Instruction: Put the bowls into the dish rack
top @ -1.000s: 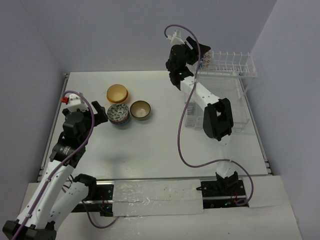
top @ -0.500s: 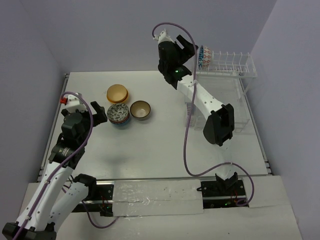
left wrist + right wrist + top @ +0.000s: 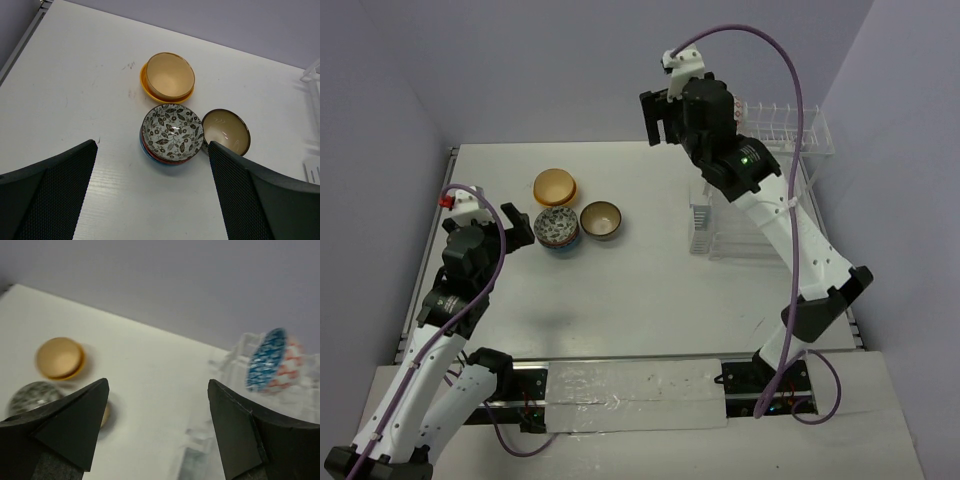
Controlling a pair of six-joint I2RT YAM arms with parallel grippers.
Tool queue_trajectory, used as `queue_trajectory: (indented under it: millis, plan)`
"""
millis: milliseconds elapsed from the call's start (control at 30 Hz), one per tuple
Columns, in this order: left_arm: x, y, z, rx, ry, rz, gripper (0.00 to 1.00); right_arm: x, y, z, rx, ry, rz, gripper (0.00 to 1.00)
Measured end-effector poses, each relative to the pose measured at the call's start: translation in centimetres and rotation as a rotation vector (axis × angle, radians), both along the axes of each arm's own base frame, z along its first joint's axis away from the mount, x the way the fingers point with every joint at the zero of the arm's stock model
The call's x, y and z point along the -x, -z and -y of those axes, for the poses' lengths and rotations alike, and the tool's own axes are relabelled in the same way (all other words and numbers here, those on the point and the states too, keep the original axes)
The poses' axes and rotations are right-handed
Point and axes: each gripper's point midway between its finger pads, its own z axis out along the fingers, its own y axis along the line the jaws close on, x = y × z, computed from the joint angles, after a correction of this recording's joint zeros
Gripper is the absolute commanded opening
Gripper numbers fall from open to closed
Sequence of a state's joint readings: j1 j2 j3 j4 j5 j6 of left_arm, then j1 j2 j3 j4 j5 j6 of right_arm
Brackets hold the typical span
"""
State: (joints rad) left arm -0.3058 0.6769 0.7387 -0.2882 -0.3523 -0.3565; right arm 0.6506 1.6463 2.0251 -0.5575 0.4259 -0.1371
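A blue-white patterned bowl (image 3: 272,360) stands on edge in the raised prongs of the clear dish rack (image 3: 785,130). My right gripper (image 3: 660,120) is open and empty, high above the table left of the rack; it also shows in the right wrist view (image 3: 157,430). An orange-yellow bowl (image 3: 555,186), a stack topped by a brown-leaf patterned bowl (image 3: 558,228) and a tan bowl (image 3: 601,219) sit at the table's left centre. My left gripper (image 3: 520,228) is open and empty just left of the stack, which lies ahead of it in the left wrist view (image 3: 172,131).
The rack's lower tray (image 3: 750,240) and side basket (image 3: 702,222) stand under the right arm. The back wall is close behind the rack. A corner of the rack (image 3: 312,75) shows at the right edge of the left wrist view.
My right gripper has let go of the blue-white bowl, left standing in the rack, and has drawn back left and upward. The left arm has barely moved.
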Motion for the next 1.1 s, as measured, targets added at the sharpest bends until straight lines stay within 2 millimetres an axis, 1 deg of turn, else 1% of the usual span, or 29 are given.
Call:
queue_trajectory:
  millis: [67,133,200,300,367,433,500,533,633,767,867,900,1000,1100]
  plan:
    - [0.0,0.0,0.0,0.0,0.0,-0.001,0.99,1.1,1.0,-1.5,-0.092,-0.078,-0.052,0.87]
    - [0.0,0.0,0.0,-0.001,0.0,-0.001,0.99,1.6,3.2,-3.3,-0.15,-0.135,-0.127,0.87]
    - [0.0,0.0,0.0,-0.001,0.0,-0.001,0.99,1.5,6.7,-4.9,-0.178,-0.168,-0.223,0.85]
    - [-0.1,0.1,0.0,-0.001,0.0,-0.004,0.99,1.3,13.6,-7.0,-0.184,-0.179,-0.401,0.83]
    - [-0.1,0.2,0.0,-0.003,0.0,-0.008,0.99,1.2,18.1,-7.9,-0.181,-0.166,-0.513,0.81]
    - [-0.2,0.4,0.1,-0.004,0.0,-0.013,0.99,1.4,21.8,-8.4,-0.175,-0.15,-0.607,0.8]
    - [-0.2,0.4,0.1,-0.004,0.001,-0.015,0.99,1.5,24.6,-9.1,-0.181,-0.137,-0.678,0.78]
    - [-0.2,0.4,0.1,-0.004,0.001,-0.015,0.99,1.5,25.6,-9.3,-0.187,-0.131,-0.704,0.75]
    - [-0.2,0.4,0.1,-0.004,0.001,-0.015,0.99,1.4,27.9,-10.3,-0.213,-0.124,-0.761,0.71]
    - [-0.2,0.4,0.1,-0.004,0.003,-0.015,0.99,1.2,30.9,-11.3,-0.235,-0.11,-0.827,0.7]
    - [-0.2,0.4,0.2,-0.003,0.006,-0.015,0.99,1.0,33.4,-11.7,-0.235,-0.084,-0.872,0.67]
    - [-0.2,0.4,0.2,-0.003,0.006,-0.015,0.99,1.0,34.1,-11.7,-0.234,-0.076,-0.883,0.65]
    - [-0.2,0.4,0.2,-0.003,0.007,-0.015,0.99,0.8,35.9,-11.8,-0.233,-0.049,-0.908,0.64]
    - [-0.2,0.4,0.2,-0.003,0.007,-0.015,0.99,0.7,36.9,-11.8,-0.231,-0.027,-0.921,0.61]
